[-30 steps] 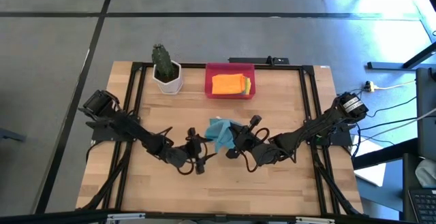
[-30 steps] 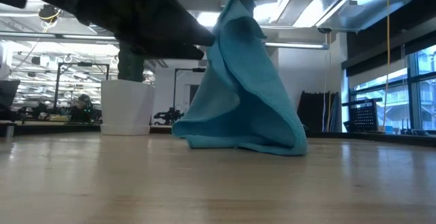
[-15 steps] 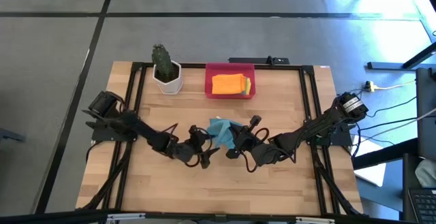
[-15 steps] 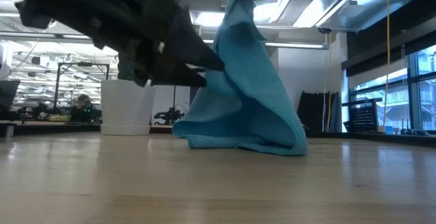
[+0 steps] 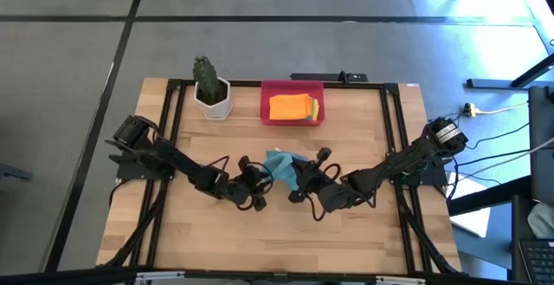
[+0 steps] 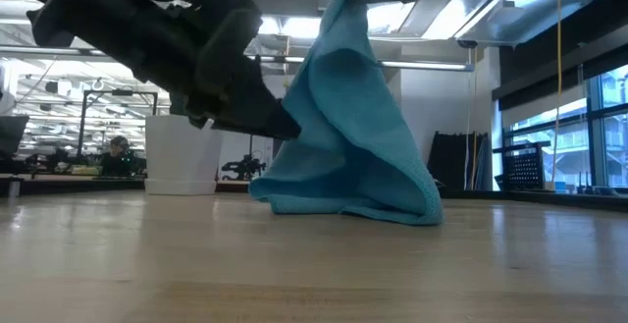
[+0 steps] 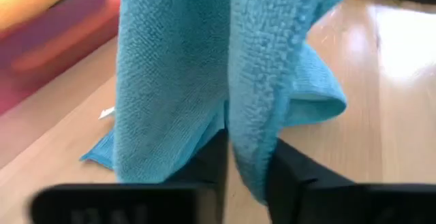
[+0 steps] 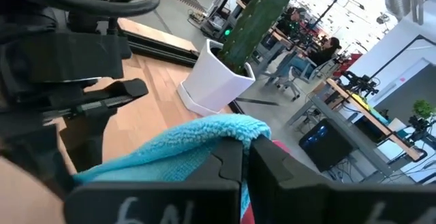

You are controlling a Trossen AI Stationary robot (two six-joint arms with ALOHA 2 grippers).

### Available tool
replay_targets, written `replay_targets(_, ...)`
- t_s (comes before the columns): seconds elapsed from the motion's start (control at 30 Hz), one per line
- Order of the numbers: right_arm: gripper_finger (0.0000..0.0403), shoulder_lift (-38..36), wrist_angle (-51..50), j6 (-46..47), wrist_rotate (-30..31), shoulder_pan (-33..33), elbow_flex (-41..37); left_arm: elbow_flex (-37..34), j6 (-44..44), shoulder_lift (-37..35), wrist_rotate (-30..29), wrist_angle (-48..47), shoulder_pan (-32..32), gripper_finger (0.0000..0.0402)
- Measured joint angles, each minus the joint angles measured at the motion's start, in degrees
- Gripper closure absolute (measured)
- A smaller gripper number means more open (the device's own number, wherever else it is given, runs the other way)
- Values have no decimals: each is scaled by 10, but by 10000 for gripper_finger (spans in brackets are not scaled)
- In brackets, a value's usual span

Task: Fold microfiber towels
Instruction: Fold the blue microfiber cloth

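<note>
A teal-blue towel (image 5: 279, 164) hangs at the table's middle; its lower end (image 6: 343, 203) lies crumpled on the wood. My right gripper (image 5: 297, 178) is shut on its top, above the table. My left gripper (image 5: 260, 184) reaches in from the table's left and is closing on the towel's hanging side (image 6: 299, 127). Folded orange (image 5: 287, 106) and yellow (image 5: 312, 107) towels lie in the red tray (image 5: 293, 87); a sliver of green shows beside them. A second teal towel does not show. My left gripper is closing on a hanging edge of the towel (image 7: 248, 135) with its two fingers (image 7: 212, 166), coming level from the table's left, partway down the cloth. The cloth falls slack below there onto the table. My right gripper pinches the towel's top, a bunched fold (image 8: 240, 130), between its two fingers (image 8: 225, 159). It holds this part lifted clear. The towel hangs below it in loose folds, its lower end on the table.
A cactus in a white pot (image 5: 212, 93) stands at the far left, beside the red tray at the far middle. Bare wood lies toward the near edge (image 5: 277, 242). Black frame rails (image 5: 164, 146) run along the table's sides.
My left gripper has gone toward the table's right, up to the hanging towel, and is closing on its side edge. My right gripper has kept the towel's top raised; the towel's lower end has stayed on the table.
</note>
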Motion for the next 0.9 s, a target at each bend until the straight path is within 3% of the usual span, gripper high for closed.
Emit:
replay_targets(0.13, 393, 0, -27, 25, -2, 5, 0, 0, 1, -1, 0, -23, -4, 393)
replay_targets(0.6, 389, 0, -224, 248, -159, 6, 0, 0, 32, -1, 2, -24, -6, 401)
replay_targets(0.73, 368, 0, -277, 359, -229, 6, -3, 0, 33, -1, 4, -27, -12, 401)
replay_targets(0.9, 323, 0, -277, 426, -284, 6, -27, 0, 33, -1, 4, -32, -12, 401)
